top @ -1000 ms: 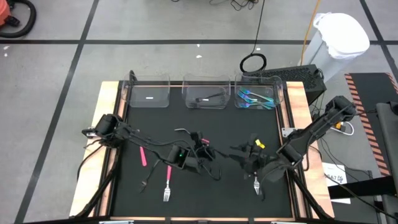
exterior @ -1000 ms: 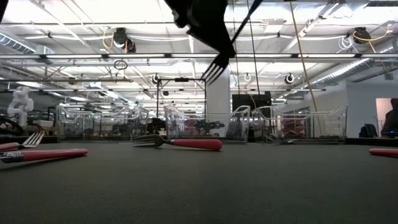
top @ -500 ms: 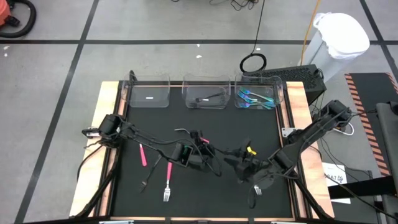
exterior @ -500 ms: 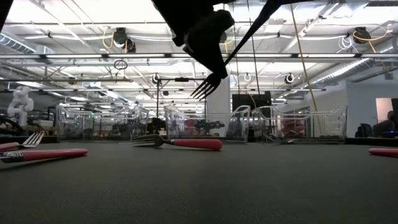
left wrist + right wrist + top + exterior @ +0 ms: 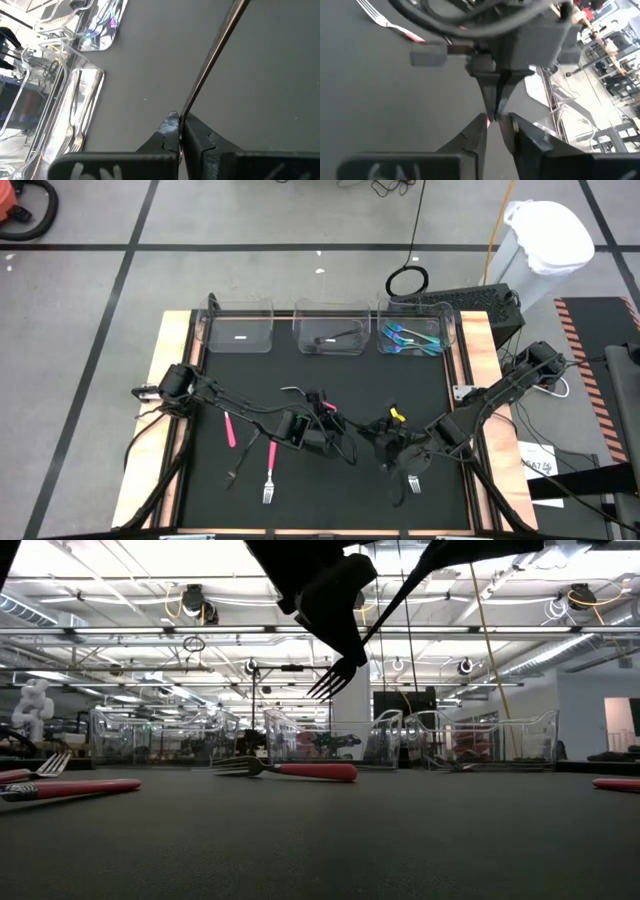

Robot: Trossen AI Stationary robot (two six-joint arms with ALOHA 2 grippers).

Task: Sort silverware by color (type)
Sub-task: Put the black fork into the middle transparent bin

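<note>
A black fork (image 5: 330, 678) hangs above the middle of the table with my left gripper (image 5: 338, 438) shut on it. Its slim handle (image 5: 210, 60) runs away from those fingers toward my right gripper (image 5: 378, 442). My right gripper (image 5: 495, 122) faces the left one, its fingers a narrow gap apart on either side of the handle's free end; I see no touch. Pink-handled forks (image 5: 270, 468) (image 5: 229, 428) lie flat on the mat at the near left, and another (image 5: 290, 771) lies mid-table. My left gripper pinches the black fork's handle (image 5: 184, 114) between its two fingertips, close behind the head. The fingers slant down from the table's left. The fork is lifted clear, its tines (image 5: 328, 683) down and its handle rising toward the right.
Three clear bins stand along the far edge: the left bin (image 5: 240, 335), the middle bin (image 5: 330, 336) with black pieces, and the right bin (image 5: 414, 338) with teal ones. A pink-handled fork (image 5: 412, 482) lies under the right arm. A black piece (image 5: 236, 474) lies near left.
My right gripper has moved toward the table's left, up to the left gripper and the free end of the black fork's handle. The fork has tipped a little, so that its head hangs lower than before.
</note>
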